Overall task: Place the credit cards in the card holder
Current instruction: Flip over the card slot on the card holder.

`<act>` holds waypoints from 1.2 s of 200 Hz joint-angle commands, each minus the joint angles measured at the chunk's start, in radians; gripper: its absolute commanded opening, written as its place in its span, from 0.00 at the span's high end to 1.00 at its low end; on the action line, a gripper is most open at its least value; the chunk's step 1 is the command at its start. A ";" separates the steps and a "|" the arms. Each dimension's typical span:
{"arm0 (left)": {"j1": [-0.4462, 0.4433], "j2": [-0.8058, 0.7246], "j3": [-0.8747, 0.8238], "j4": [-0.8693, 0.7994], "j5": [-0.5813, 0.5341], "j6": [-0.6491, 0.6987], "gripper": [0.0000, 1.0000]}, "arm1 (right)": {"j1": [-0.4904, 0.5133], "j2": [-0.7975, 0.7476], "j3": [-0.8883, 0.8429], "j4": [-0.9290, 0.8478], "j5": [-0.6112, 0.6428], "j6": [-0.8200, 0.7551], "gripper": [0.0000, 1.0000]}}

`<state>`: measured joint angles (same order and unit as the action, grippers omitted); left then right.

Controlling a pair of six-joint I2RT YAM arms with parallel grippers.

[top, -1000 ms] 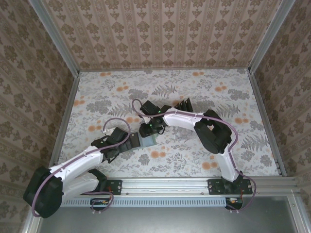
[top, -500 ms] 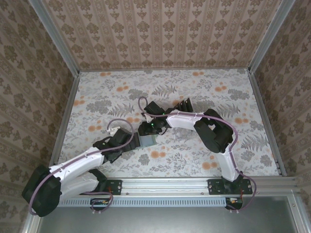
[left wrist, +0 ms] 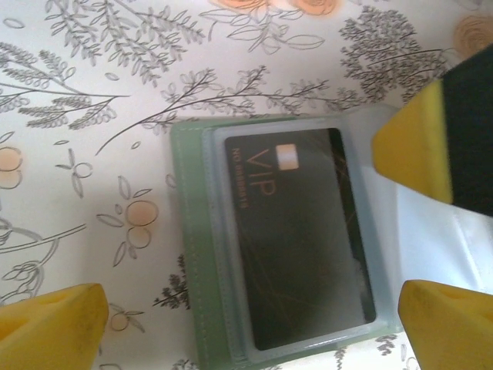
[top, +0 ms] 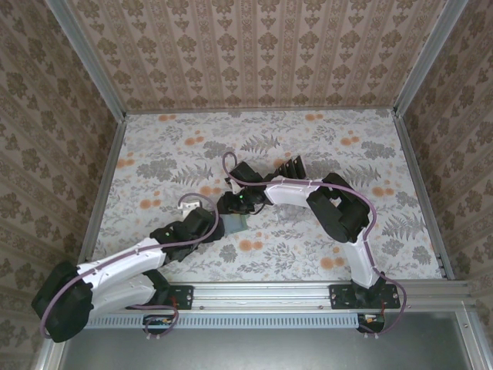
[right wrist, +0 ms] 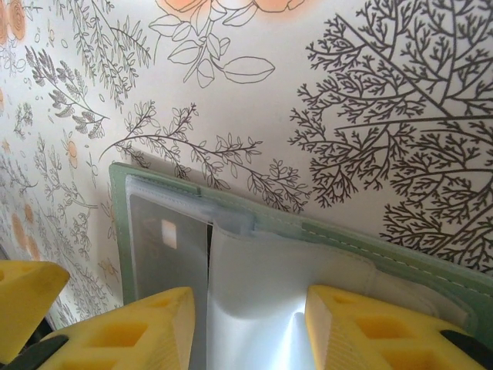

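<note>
left hand moved closer to card holder, credit card inside

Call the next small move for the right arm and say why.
Probably keep the right pincer part open over the clear flap. The VIP card already sits in a pocket of the card holder, and the left pincer is right at the holder's edge, so the right one should stay still.

**2 white arms, black joints, yellow fingertips**

Both arms have white link shells and bulky black joint housings. A purple cable loops along each. The left gripper and right gripper end in yellow, wedge-shaped finger pads.
</note>
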<state>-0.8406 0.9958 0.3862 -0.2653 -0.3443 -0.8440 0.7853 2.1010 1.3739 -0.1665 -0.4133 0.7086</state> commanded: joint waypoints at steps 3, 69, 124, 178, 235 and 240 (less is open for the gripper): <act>-0.014 0.030 -0.003 0.064 -0.009 0.040 0.00 | 0.006 0.023 -0.039 -0.038 -0.004 0.028 0.55; -0.030 0.165 0.034 0.146 -0.017 0.060 0.00 | 0.006 0.015 -0.056 -0.026 -0.002 0.042 0.55; -0.045 0.244 0.054 0.096 -0.094 0.020 0.00 | 0.006 0.001 -0.061 -0.024 -0.010 0.046 0.55; -0.051 0.283 0.049 0.033 -0.128 -0.046 0.00 | -0.020 -0.111 -0.085 0.014 -0.007 0.025 0.54; -0.054 0.279 0.033 0.029 -0.131 -0.068 0.00 | -0.044 -0.192 -0.138 0.043 0.027 0.029 0.53; -0.055 0.279 0.034 0.029 -0.131 -0.069 0.00 | -0.044 -0.189 -0.140 0.047 0.025 0.033 0.53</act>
<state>-0.8898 1.2633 0.4225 -0.1730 -0.4503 -0.8864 0.7437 1.9366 1.2572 -0.1211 -0.4034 0.7372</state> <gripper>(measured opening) 0.997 0.466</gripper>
